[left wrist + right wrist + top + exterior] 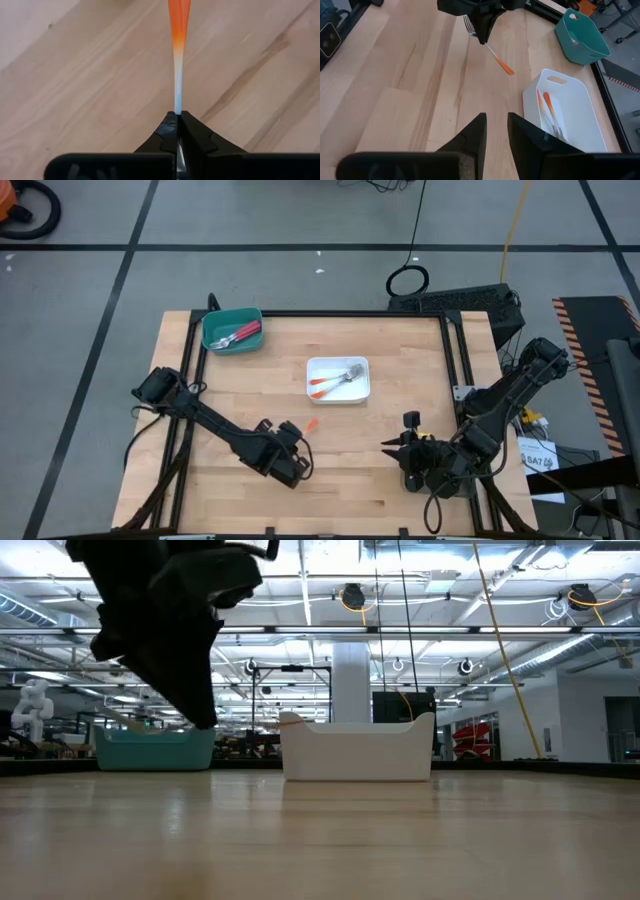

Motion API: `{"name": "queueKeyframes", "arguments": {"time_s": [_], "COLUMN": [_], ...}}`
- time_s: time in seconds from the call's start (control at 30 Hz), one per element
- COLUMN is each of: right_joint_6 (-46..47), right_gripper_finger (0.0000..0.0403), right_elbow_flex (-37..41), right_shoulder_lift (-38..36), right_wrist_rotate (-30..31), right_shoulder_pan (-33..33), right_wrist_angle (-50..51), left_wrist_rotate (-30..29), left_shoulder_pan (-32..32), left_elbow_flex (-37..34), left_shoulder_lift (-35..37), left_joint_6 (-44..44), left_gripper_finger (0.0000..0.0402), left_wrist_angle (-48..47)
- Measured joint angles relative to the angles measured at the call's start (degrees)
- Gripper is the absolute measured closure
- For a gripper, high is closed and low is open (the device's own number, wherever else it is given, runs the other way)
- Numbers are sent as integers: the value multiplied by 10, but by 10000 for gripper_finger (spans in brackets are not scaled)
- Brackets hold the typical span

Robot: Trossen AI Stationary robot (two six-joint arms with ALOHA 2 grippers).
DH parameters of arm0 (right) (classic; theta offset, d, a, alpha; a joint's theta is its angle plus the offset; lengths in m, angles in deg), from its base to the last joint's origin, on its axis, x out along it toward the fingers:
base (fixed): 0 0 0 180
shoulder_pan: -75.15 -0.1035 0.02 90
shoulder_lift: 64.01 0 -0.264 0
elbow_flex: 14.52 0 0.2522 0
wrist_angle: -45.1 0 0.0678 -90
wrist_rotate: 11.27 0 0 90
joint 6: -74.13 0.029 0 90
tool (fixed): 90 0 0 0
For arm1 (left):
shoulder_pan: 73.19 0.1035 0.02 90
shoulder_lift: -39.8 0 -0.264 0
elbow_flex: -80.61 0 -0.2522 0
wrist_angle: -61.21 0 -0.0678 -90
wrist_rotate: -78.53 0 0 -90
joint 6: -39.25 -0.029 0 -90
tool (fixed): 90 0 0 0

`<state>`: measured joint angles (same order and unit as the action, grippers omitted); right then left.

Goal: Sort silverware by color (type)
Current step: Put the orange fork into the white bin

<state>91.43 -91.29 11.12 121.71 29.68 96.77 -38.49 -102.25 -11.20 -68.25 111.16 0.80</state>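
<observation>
My left gripper (483, 39) is shut on an orange-handled fork (496, 57) above the wooden table's near middle. In the high view this gripper (298, 442) sits left of centre, and the fork's orange tip (312, 425) pokes out toward the white tray. My right gripper (496, 125) stands open and empty at the near right (390, 448), facing the left one. The white tray (338, 392) holds two orange-handled forks (335, 380). The teal tray (215, 322) at the far left holds red-handled forks (240, 334). My left gripper pinches the fork between its two fingers at the pale stretch of the handle (177, 107), close to the metal head. The fingers slant down from above. The orange handle end (507, 70) sticks out past the fingertips, and the tines (468, 24) project behind them. The fork looks clear of the table.
The two trays stand at the table's far half, the white tray (357, 755) near the middle and the teal tray (155, 750) to the left. A black frame (455, 350) runs along the table's edges. Bare wood (340, 480) lies between the two grippers.
</observation>
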Motion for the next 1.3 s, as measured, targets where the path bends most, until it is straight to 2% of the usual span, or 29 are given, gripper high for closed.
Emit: {"name": "queueKeyframes", "arguments": {"time_s": [0.2,0.53,0.77,0.97,1.17,1.3], "right_joint_6": [1,15,-39,-94,-112,-110], "right_gripper_finger": [328,328,328,328,328,328], "right_elbow_flex": [0,0,0,0,0,0], "right_shoulder_lift": [0,0,0,0,0,0], "right_wrist_rotate": [-1,-72,-71,-71,-62,-53], "right_shoulder_pan": [0,0,0,0,0,1], "right_wrist_angle": [0,1,3,3,3,3], "left_wrist_rotate": [-24,-46,-48,-49,-91,-95], "left_shoulder_pan": [-3,14,29,52,90,126], "left_elbow_flex": [22,109,163,174,174,174], "left_shoulder_lift": [0,1,1,1,1,1], "left_joint_6": [-38,-196,-388,-537,-565,-569], "left_gripper_finger": [392,392,392,392,392,392], "left_wrist_angle": [2,0,0,-6,-62,-71]}}
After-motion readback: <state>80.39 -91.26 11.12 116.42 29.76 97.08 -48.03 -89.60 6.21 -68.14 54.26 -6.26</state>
